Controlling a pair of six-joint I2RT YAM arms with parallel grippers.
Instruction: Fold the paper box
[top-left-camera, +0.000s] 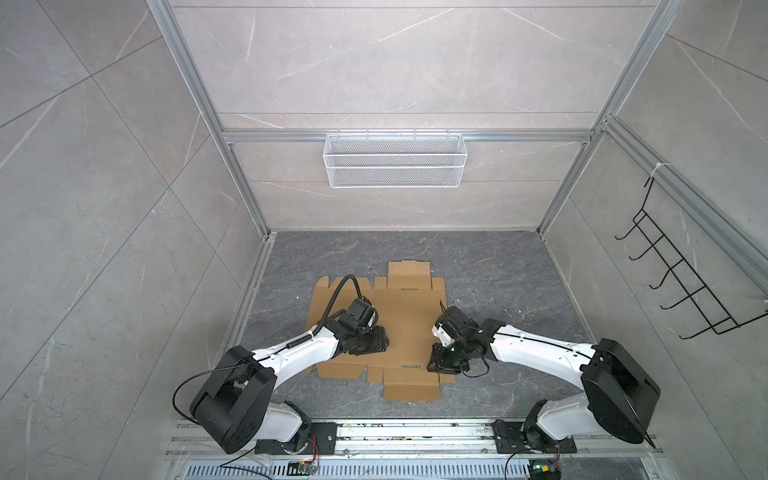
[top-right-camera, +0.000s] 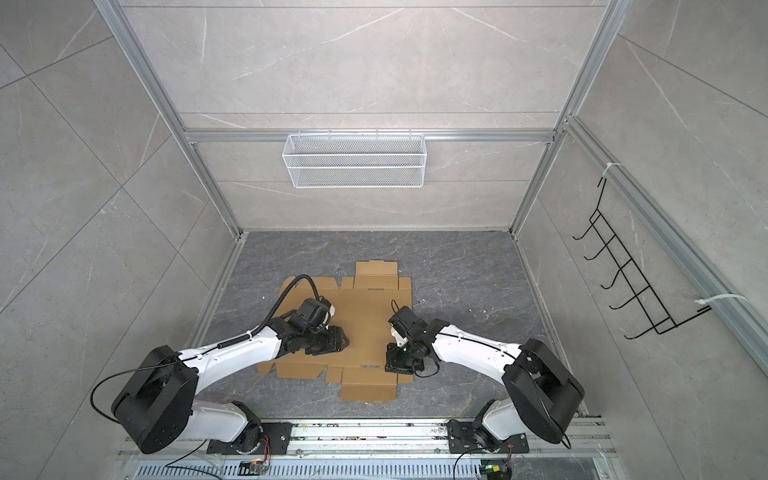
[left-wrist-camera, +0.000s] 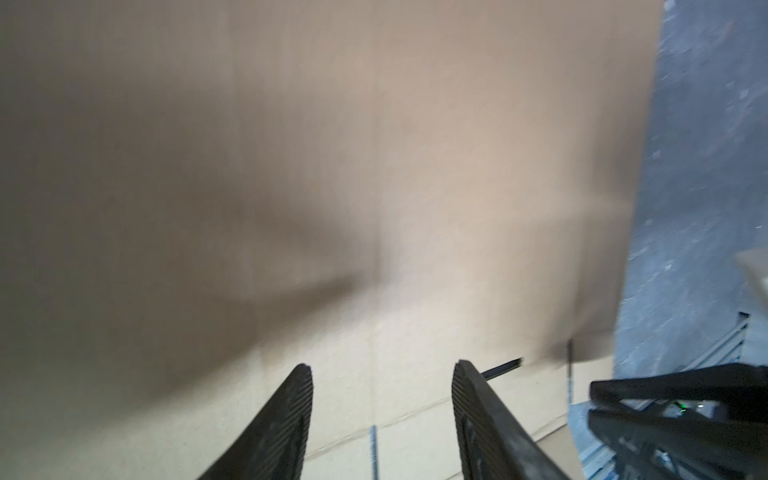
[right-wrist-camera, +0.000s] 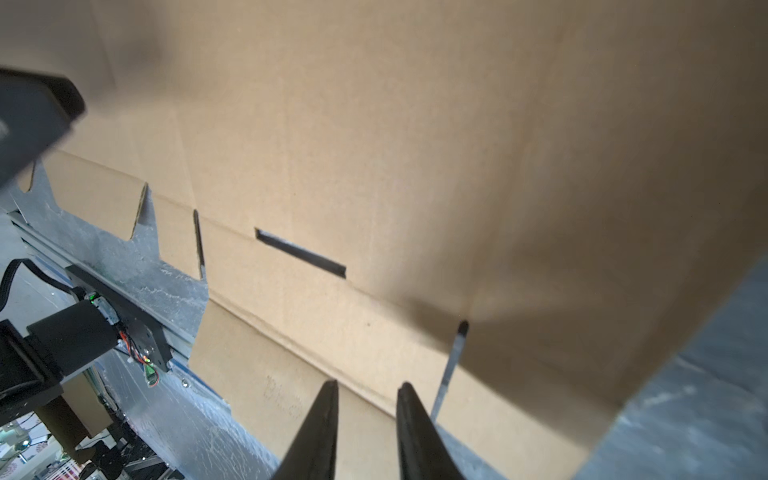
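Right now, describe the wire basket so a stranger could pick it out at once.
Look at the back wall beyond the dark tabletop. From its horizontal aluminium rail hangs a long, shallow white mesh basket. It alone is white mesh; the black hook rack hangs on the right-hand wall.

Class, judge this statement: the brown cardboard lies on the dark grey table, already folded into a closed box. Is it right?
One thing is wrong. The paper box does lie on the dark grey table, but it is not a closed box: it is a spread-out sheet with its flaps out, as both top views show.
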